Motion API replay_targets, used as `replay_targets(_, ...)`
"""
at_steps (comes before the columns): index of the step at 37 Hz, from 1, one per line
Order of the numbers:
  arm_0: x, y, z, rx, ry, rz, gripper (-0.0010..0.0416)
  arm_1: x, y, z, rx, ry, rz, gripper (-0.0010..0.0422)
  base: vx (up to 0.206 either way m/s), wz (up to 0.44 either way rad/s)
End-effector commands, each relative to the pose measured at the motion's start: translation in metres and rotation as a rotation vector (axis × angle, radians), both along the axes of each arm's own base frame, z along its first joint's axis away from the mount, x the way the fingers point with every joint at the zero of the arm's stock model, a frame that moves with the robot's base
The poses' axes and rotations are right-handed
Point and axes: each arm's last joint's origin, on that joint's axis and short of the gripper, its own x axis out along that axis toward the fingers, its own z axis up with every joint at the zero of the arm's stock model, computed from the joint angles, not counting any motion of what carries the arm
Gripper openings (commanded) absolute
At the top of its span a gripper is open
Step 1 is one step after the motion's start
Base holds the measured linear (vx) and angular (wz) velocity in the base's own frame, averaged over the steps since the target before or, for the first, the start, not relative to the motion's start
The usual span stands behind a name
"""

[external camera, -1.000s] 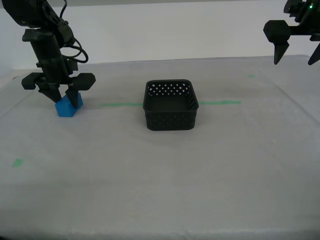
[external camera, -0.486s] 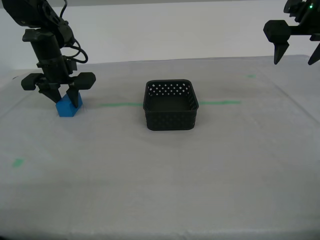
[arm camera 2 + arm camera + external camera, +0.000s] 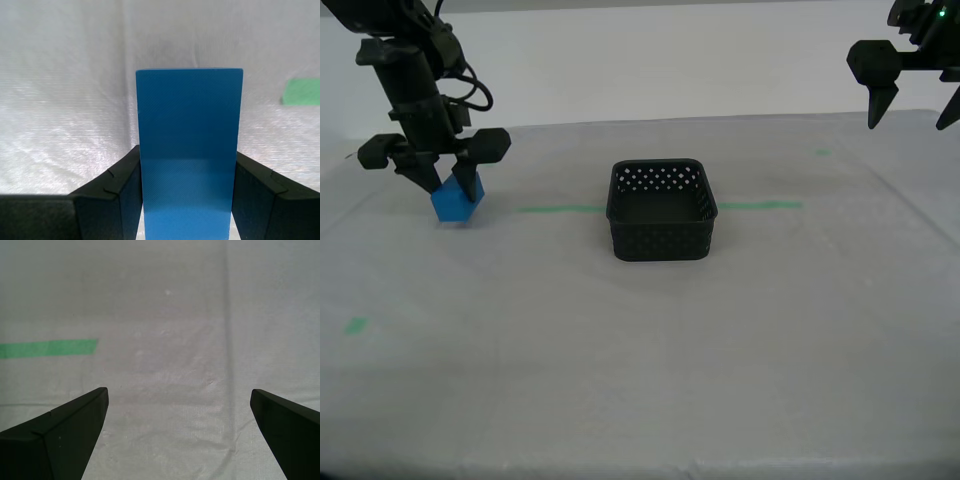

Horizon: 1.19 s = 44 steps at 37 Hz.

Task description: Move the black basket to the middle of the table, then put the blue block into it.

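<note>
The black basket [image 3: 661, 210] stands near the middle of the table [image 3: 640, 340], on the green tape line. At the exterior view's left, my second gripper [image 3: 448, 184] is shut on the blue block [image 3: 455, 201], which hangs just above the cloth. In the second wrist view the blue block [image 3: 189, 150] fills the gap between the two black fingers [image 3: 117, 195]. High at the exterior view's right, my first gripper [image 3: 915, 112] stands open with nothing in it. Its wrist view shows the wide-apart fingertips [image 3: 65, 430] over bare cloth.
A green tape line [image 3: 560, 209] runs across the table under the basket. Small green marks lie at the exterior view's front left [image 3: 356, 325] and far right [image 3: 822, 152]. A green strip [image 3: 47, 348] shows below my first gripper.
My second gripper has risen with the blue block, lifting it off the cloth and a little toward the exterior view's left. The basket and my first gripper have not moved.
</note>
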Motion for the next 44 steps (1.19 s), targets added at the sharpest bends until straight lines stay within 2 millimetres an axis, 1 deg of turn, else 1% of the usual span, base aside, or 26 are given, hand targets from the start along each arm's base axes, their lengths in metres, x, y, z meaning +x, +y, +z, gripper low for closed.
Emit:
replay_targets(1, 0.000, 0.000, 0.000, 0.000, -0.001, 0.002, 0.0398, -0.002, -0.002, 0.011, -0.009, -0.019, 0.026, -0.0001, 0.000, 0.000)
replay_targets(9, 0.000, 0.000, 0.000, 0.000, -0.002, 0.002, 0.0398, -0.008, -0.010, 0.027, -0.035, -0.019, 0.053, 0.0000, 0.000, 0.000)
replay_targets(13, 0.000, 0.000, 0.000, 0.000, -0.002, 0.002, 0.0399, -0.011, -0.019, 0.035, -0.044, -0.038, 0.062, 0.0000, 0.000, 0.000)
replay_targets(17, 0.000, 0.000, 0.000, 0.000, -0.003, 0.002, 0.0399, -0.014, -0.034, 0.043, -0.059, -0.055, 0.073, 0.0000, 0.000, 0.000)
replay_targets(25, 0.000, 0.000, 0.000, 0.000, -0.004, 0.002, 0.0399, -0.023, -0.074, 0.058, -0.106, -0.097, 0.094, 0.0000, 0.000, 0.000)
replay_targets(37, 0.000, 0.000, 0.000, 0.000, -0.005, 0.003, 0.0399, -0.039, -0.158, 0.083, -0.135, -0.186, 0.068, 0.0000, 0.000, 0.000)
replay_targets(42, 0.000, 0.000, 0.000, 0.000, -0.005, 0.002, 0.0398, -0.048, -0.185, 0.094, -0.165, -0.222, 0.045, 0.0000, 0.000, 0.000)
replay_targets(44, 0.000, 0.000, 0.000, 0.000, -0.005, 0.002, 0.0399, -0.051, -0.193, 0.096, -0.180, -0.230, 0.037, 0.0000, 0.000, 0.000)
